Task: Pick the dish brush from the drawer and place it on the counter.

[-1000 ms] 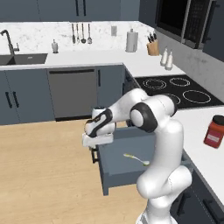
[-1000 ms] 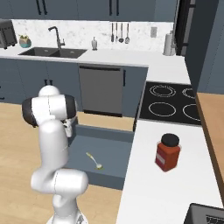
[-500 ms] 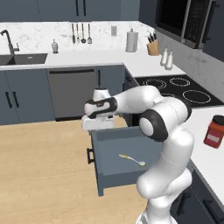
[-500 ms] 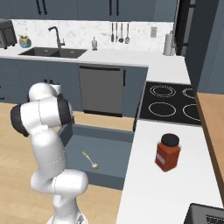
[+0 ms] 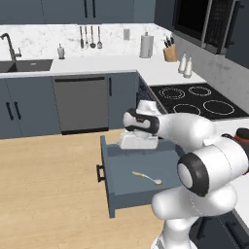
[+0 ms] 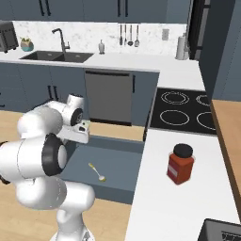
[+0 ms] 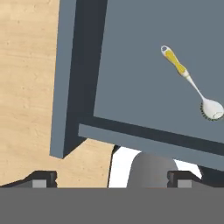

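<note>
Gripper spread wide above drawer corner (dish brush apart).

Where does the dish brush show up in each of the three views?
Left base view: dish brush lies below centre, on the drawer floor.
Right base view: lower left of centre.
Hand view: upper right.
Shared landmark: the open drawer around it.

Arm bent forward, wrist turned down; hand facing downward, fingers spread wide, holding nothing.
</note>
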Available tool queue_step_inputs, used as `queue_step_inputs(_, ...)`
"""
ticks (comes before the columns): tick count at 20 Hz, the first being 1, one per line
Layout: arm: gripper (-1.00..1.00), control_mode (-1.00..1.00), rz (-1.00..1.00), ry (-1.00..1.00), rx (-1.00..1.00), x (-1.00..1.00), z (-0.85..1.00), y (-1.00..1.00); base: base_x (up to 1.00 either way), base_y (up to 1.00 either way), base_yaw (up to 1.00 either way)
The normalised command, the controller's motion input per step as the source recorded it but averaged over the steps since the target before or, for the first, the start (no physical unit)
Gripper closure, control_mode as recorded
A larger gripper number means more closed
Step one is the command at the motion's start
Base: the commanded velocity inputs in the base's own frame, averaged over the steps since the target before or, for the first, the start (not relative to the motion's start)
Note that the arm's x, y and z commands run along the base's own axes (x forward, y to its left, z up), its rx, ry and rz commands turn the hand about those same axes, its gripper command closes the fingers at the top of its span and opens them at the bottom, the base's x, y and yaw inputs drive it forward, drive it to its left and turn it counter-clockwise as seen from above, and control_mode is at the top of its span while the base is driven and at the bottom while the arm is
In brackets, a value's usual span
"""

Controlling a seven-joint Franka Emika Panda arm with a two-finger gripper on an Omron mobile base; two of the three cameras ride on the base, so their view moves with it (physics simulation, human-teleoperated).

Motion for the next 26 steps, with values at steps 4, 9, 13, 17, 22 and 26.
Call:
queue_step_inputs(4,-1.00,-1.00,0.14,-0.01,-0.08,-0.64,-0.04,-0.88,0.00,0.00,0.00)
queue_step_inputs(9,-1.00,-1.00,0.23,0.13,-0.12,0.18,0.10,-0.42,0.00,0.00,0.00)
queue_step_inputs(13,-1.00,-1.00,0.11,0.30,-0.08,0.96,-0.13,-0.22,0.00,0.00,0.00)
queue_step_inputs(17,-1.00,-1.00,0.00,0.05,0.00,0.88,-0.50,-0.03,0.00,0.00,0.00)
queue_step_inputs(22,-1.00,-1.00,-0.04,0.00,0.00,0.43,-0.42,0.03,0.00,0.00,0.00)
queue_step_inputs(26,-1.00,-1.00,-0.07,-0.02,0.00,0.31,-0.63,0.00,0.00,0.00,0.00)
